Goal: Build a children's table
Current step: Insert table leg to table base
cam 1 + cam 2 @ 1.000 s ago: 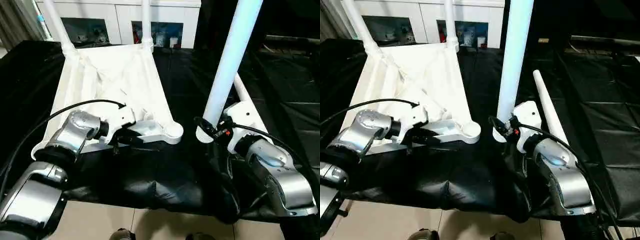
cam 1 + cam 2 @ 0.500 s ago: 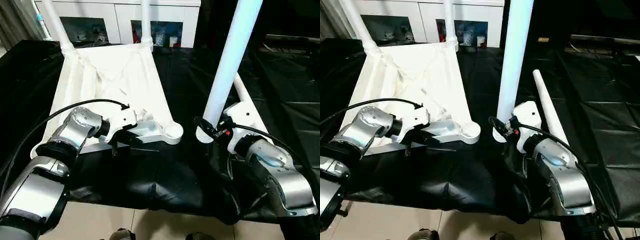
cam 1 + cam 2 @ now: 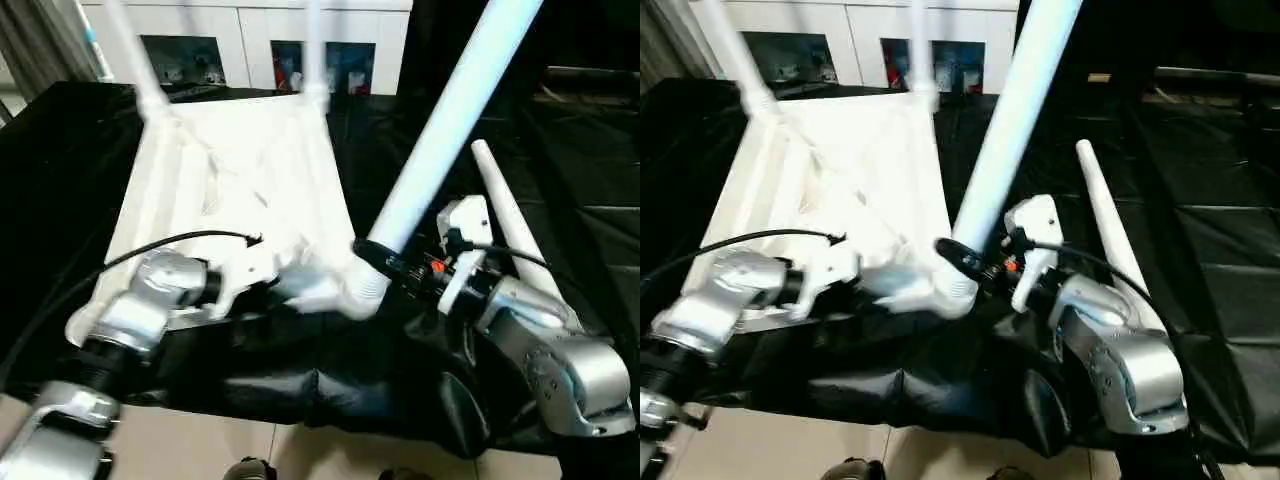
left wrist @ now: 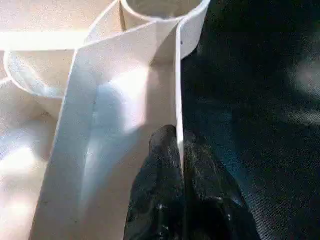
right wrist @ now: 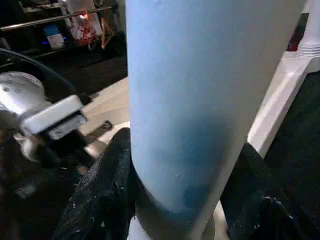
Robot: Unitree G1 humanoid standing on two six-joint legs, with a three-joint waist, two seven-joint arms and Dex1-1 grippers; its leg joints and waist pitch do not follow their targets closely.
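The tabletop (image 3: 235, 180) lies upside down on a black cloth (image 3: 300, 370), its ribbed underside facing up, and serves as the landmark here. Two legs stand upright in its far corner sockets: one far leg (image 3: 130, 50) on the robot's left and another far leg (image 3: 313, 45) beside it to the right, with a white cabinet (image 3: 240, 40) behind them. At the near edge of the tabletop, the left gripper (image 4: 180, 165) is closed on the thin rim wall, one black finger (image 4: 157, 170) inside the rim and the other outside it, just short of the round near corner socket (image 4: 160, 7). The right gripper (image 5: 180, 200) is clamped around a third leg (image 3: 440, 130), its black fingers (image 5: 100, 190) pressed against either side of the tube close to the flared end. This leg is tilted, leaning away from the tabletop toward the robot's right, and its lower end sits at the near right corner socket (image 3: 355, 290) of the tabletop; whether it is seated inside cannot be told. A fourth leg (image 3: 505, 215) lies flat on the black cloth to the right of the tabletop, well apart from it, partly covered by the right forearm (image 3: 550, 340).
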